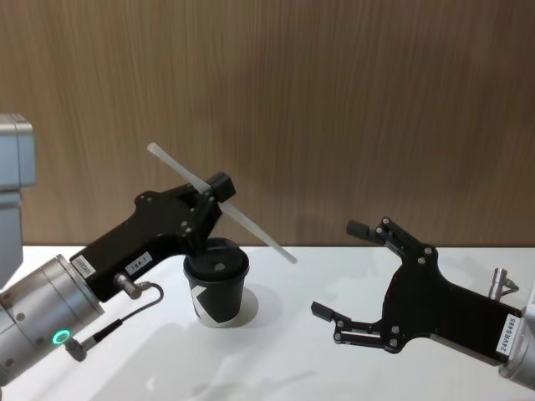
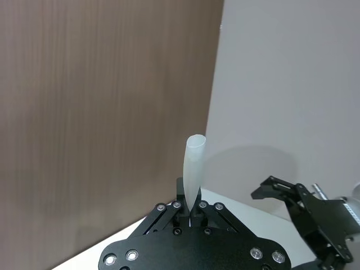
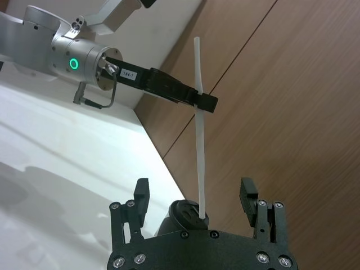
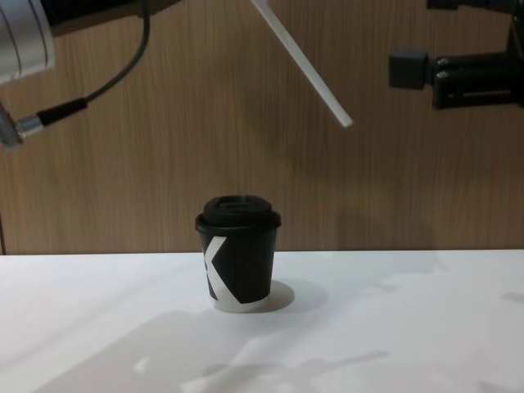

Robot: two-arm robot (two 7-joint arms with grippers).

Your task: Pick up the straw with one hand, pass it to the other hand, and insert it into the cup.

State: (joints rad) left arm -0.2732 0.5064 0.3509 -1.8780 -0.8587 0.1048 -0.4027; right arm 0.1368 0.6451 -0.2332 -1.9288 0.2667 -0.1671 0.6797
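Clamping straw (image 1: 251, 226), left gripper (image 1: 209, 194), well above cup (image 4: 239, 258)

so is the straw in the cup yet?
Out. Left pincer holds the straw tilted in air; in the chest view its lower end hangs well above the cup. Right pincer open, apart.

Straw (image 1: 255, 230): thin, white, tilted, pinched mid-length in left gripper (image 1: 211, 190) jaws; low end in air, above & right of cup. Cup (image 1: 217, 294): black w/ domed lid, white K, upright on worktop (image 1: 276, 359).
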